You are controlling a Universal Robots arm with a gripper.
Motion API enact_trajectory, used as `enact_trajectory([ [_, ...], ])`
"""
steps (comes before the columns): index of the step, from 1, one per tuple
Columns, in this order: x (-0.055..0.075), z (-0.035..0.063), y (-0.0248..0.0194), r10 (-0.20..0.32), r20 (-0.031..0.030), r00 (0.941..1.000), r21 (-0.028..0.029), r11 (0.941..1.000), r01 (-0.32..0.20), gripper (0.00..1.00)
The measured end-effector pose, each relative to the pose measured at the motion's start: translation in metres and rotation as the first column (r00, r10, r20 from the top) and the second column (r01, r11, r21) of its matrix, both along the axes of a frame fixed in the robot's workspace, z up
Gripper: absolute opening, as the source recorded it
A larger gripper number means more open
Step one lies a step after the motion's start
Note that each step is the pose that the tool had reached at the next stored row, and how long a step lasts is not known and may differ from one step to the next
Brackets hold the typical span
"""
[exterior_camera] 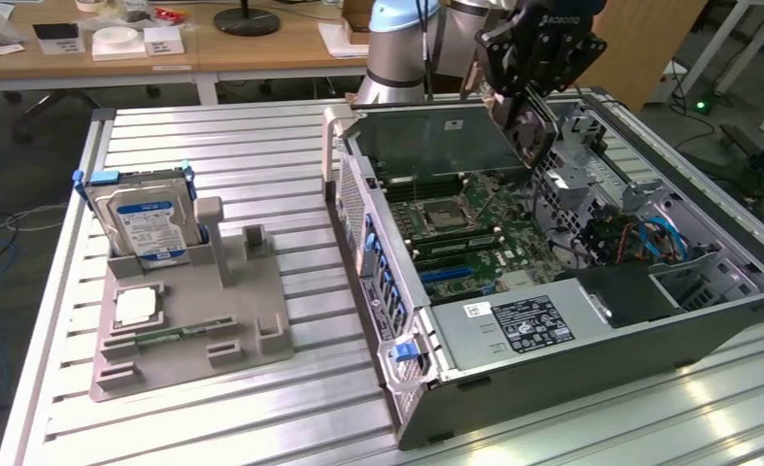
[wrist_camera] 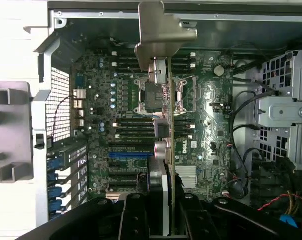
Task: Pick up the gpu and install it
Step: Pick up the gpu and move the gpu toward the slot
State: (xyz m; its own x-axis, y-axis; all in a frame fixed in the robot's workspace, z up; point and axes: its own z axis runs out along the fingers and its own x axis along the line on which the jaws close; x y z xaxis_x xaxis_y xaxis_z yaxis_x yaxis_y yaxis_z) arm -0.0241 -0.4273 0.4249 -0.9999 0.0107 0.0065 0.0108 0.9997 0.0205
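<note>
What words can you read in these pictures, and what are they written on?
"ROBOTIQ": on the gripper.
"DELL": on the motherboard.
Too small to read: the blue-white label on the hard drive, and the sticker on the grey metal box beside the motherboard.

Gpu [wrist_camera: 169, 125] in gripper [exterior_camera: 521, 105] above the motherboard [exterior_camera: 466, 238] inside the case [exterior_camera: 589, 359]; hard drive [exterior_camera: 146, 218] stands in a holder [exterior_camera: 214, 320] to the exterior view's left.
</note>
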Motion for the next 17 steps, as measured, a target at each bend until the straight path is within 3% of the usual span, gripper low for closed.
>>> enact_trajectory([
  [17,0.034,-0.002,0.0006,-0.001,-0.0001,1.0,-0.0002,1.0,0.001,0.28],
])
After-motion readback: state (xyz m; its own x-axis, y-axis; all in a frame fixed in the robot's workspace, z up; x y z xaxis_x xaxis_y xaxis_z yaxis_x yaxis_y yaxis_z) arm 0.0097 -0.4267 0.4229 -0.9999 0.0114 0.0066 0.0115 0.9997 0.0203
